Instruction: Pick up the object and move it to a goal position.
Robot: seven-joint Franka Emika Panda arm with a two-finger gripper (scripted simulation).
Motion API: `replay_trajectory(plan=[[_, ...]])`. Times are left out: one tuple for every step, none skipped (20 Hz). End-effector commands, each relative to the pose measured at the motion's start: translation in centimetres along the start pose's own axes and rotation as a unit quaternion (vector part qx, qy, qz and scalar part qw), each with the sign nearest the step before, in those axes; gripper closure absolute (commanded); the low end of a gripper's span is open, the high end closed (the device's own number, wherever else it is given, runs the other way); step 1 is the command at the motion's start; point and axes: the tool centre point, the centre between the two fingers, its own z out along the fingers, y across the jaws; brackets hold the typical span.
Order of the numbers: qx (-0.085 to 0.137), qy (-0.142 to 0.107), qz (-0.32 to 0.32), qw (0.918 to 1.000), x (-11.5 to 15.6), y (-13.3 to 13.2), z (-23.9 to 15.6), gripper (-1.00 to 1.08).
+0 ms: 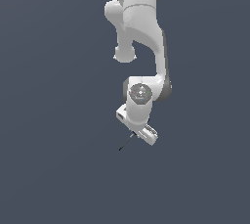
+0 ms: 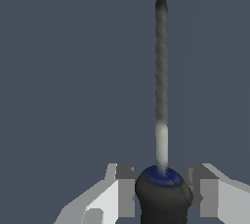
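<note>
The screwdriver (image 2: 161,189) is a small one: a thick, rounded black handle with a blue ring where the shaft leaves it, then a thin metal shaft, pale near the handle and darkening toward a pointed tip. In the wrist view the handle sits between the two jaws, with the shaft pointing straight away from them. From the exterior view only the slim dark shaft (image 1: 126,142) shows, slanting down toward that view's left from under the arm's end; the handle is hidden there.
</note>
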Motion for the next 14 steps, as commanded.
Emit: replay_trajectory(plan=[[0.001,0.0,0.001,1.0,0.5,1.5,-0.9,1.08],[0.001,0.0,0.001,1.0,0.7,2.3,-1.4,1.08],[0.001,0.0,0.001,1.0,0.9,3.1,-1.8,1.08],[0.001,0.0,0.001,1.0,1.1,4.0,-2.3,1.08],[0.001,0.0,0.001,1.0,1.4,4.9,-2.9,1.08],[0.001,0.0,0.001,1.0,1.7,5.9,-3.5,1.08],[0.001,0.0,0.001,1.0,1.9,7.0,-4.1,1.08],[0.001,0.0,0.001,1.0,2.2,8.0,-4.7,1.08],[0.001,0.0,0.001,1.0,2.5,9.1,-5.3,1.08],[0.001,0.0,0.001,1.0,2.8,10.1,-5.9,1.08],[0.001,0.0,0.001,1.0,3.1,11.1,-6.5,1.08],[0.001,0.0,0.001,1.0,3.4,12.1,-7.1,1.08],[0.001,0.0,0.001,1.0,3.7,13.1,-7.7,1.08],[0.001,0.0,0.001,1.0,3.9,14.1,-8.3,1.08]])
